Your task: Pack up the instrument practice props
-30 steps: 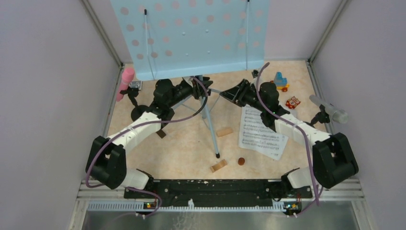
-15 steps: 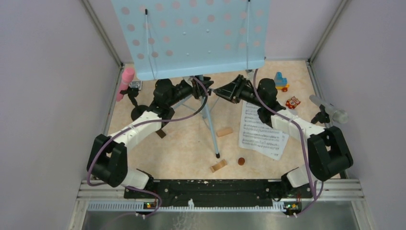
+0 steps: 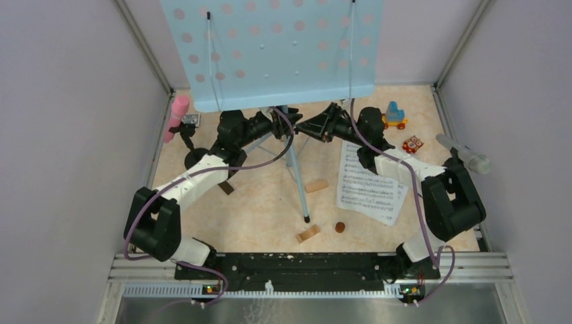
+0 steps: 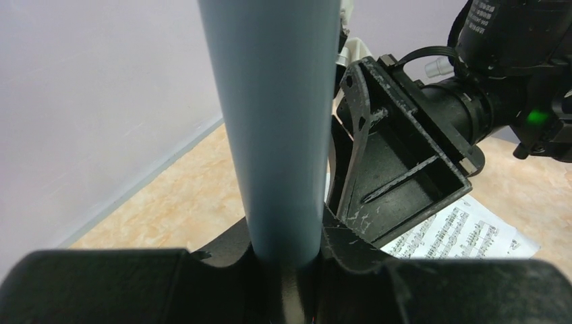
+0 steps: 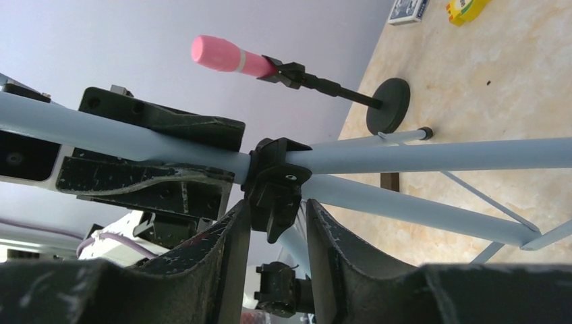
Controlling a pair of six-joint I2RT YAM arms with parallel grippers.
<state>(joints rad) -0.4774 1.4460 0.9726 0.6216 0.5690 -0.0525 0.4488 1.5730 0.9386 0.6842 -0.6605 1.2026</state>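
blue stand pole, clamped in left jaws

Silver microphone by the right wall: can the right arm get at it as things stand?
Probably, once it backs off: the right gripper straddles the black collar on the music stand, but the silver microphone sits beside that arm, nothing between them.
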